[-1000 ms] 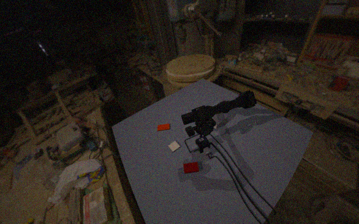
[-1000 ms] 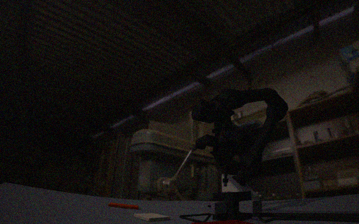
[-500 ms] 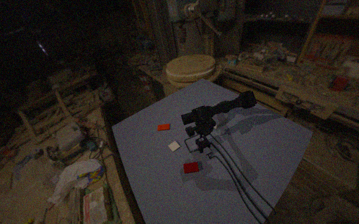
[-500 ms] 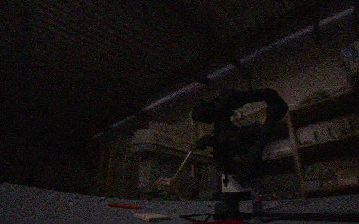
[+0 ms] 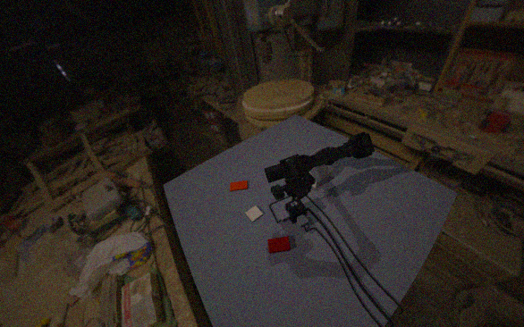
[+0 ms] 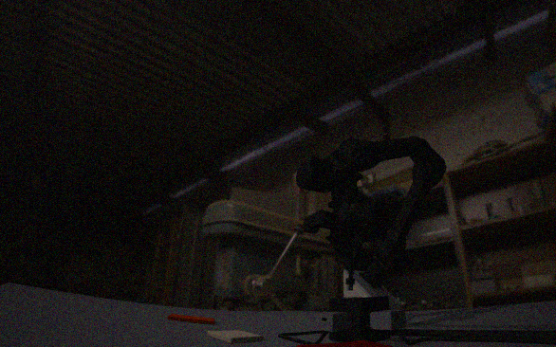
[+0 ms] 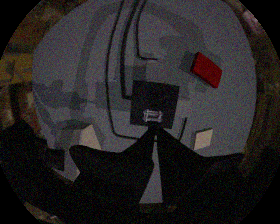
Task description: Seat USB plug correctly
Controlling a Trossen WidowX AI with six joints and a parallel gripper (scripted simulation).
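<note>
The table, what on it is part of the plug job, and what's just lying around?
Part of the job:
- power cube
- socket on its top
- gripper, shut on something, presumably the USB plug

Just lying about:
- orange block
- cream square
- red block

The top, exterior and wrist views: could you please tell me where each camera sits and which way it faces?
Top: high beyond the table's edge, looking down at the table; the arm and gripper show.
Exterior: low, near table height, looking across and upward; the arm's bent links show.
Wrist: on the arm near the gripper, looking down past its dark fingers at the power cube.
Shared: top and wrist both show the red block.
</note>
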